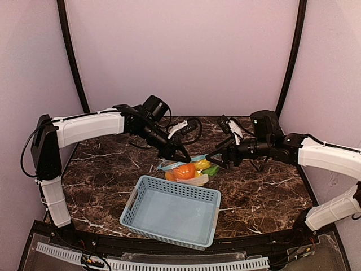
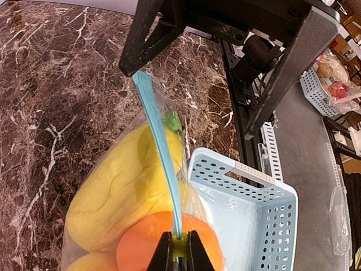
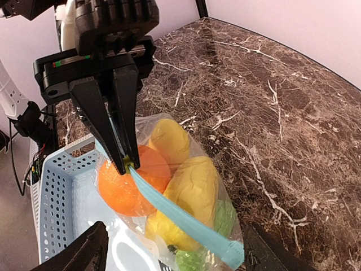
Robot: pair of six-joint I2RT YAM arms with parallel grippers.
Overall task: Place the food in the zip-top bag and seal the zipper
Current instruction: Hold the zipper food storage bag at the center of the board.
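Observation:
The clear zip-top bag (image 1: 189,172) lies on the marble table against the basket's far wall. Inside it are the round orange (image 3: 121,183), yellow fruits (image 3: 194,186) and the green pod (image 3: 223,220). The light blue zipper (image 3: 175,217) runs across the bag's mouth. My left gripper (image 2: 179,247) is shut on the zipper over the orange (image 2: 141,248); it also shows in the right wrist view (image 3: 125,164). My right gripper (image 3: 175,245) is open, its fingers spread either side of the zipper's other end. It also shows in the top view (image 1: 217,160).
A light blue perforated basket (image 1: 169,212) stands at the table's near edge, touching the bag; it also shows in the left wrist view (image 2: 248,214). Both arms meet over the bag in mid-table. The dark table frame (image 2: 248,135) runs beyond the edge.

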